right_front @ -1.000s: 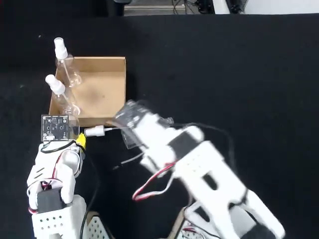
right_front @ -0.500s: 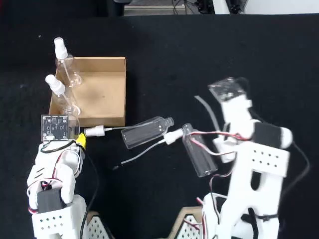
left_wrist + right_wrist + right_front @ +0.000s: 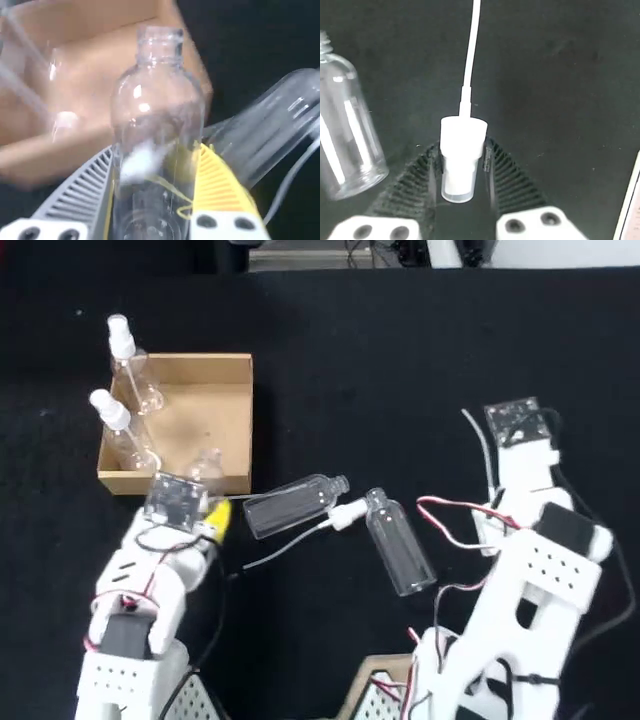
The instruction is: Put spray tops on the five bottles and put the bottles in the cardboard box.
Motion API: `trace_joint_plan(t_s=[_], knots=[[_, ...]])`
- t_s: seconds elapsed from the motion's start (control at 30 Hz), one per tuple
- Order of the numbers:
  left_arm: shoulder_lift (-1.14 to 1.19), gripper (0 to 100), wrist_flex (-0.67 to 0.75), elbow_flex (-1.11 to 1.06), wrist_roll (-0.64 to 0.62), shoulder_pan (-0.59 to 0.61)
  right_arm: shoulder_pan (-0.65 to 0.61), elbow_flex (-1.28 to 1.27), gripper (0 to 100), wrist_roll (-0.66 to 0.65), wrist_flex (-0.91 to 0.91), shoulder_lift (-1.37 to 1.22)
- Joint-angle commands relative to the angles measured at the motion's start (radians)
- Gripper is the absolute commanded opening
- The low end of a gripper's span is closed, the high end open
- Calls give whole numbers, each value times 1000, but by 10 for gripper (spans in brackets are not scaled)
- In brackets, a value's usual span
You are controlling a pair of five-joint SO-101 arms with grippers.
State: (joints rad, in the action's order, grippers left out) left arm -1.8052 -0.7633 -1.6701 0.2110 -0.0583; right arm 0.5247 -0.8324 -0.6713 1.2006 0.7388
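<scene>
- L fingers [image 3: 207, 170] (one grey, one yellow) pinch a held bottle [image 3: 157, 100] round its body. Neck is open, no top, and points toward the box [image 3: 228, 420].
- High view: the held bottle is at the box's near wall, by the corner closest to the bottles on the desk [image 3: 400, 350]. Can't tell if it touches the cardboard.
- R fingers [image 3: 492, 160] pinch a spray top [image 3: 463, 132] by its white collar. Its thin tube runs straight out, away from the wrist.
- R arm [image 3: 545, 560] stands at the desk's right side, well apart from the box.
- Box sits open side up at the desk's left.
- 2 capped bottles [image 3: 130, 365] are in the box against its left wall, one at the far corner and one nearer the L arm.
- Bottle 1 [image 3: 290, 505] lies on the desk just beside the box's near right corner, no top, neck pointing right.
- Bottle 2 [image 3: 400, 545] lies further right, btwn the arms, no top. Its neck is near bottle 1's neck.
- Loose top [image 3: 347, 514] lies btwn the 2 necks, just beside bottle 2's neck. Its tube trails across the desk toward the L arm.
- R wrist view: bottle 2 lies on the desk near the R fingers, apart from them.
</scene>
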Motion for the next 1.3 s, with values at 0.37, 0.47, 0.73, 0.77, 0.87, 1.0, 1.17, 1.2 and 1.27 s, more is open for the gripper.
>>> trace_joint_plan(t_s=[0.37,0.47,0.73,0.77,0.87,1.0,1.17,1.2,1.27], knots=[[-18,30,87,-28,-6,-272,58,-73,15,-3,-229,-47],[-18,30,152,-28,-2,-332,72,10,14,12,-206,-186],[-18,30,381,-28,0,-418,218,332,11,230,-68,-573],[-18,30,394,-28,2,-418,230,348,11,270,-72,-602],[-18,30,407,-28,2,-417,239,361,11,371,-74,-650],[-18,30,413,-28,2,-380,203,358,15,569,-64,-654],[-20,30,417,-19,2,-288,84,344,80,634,-41,-654],[-20,30,436,-25,2,-278,55,344,131,632,-17,-654],[-18,30,479,-28,2,-269,-5,352,237,621,40,-654]])
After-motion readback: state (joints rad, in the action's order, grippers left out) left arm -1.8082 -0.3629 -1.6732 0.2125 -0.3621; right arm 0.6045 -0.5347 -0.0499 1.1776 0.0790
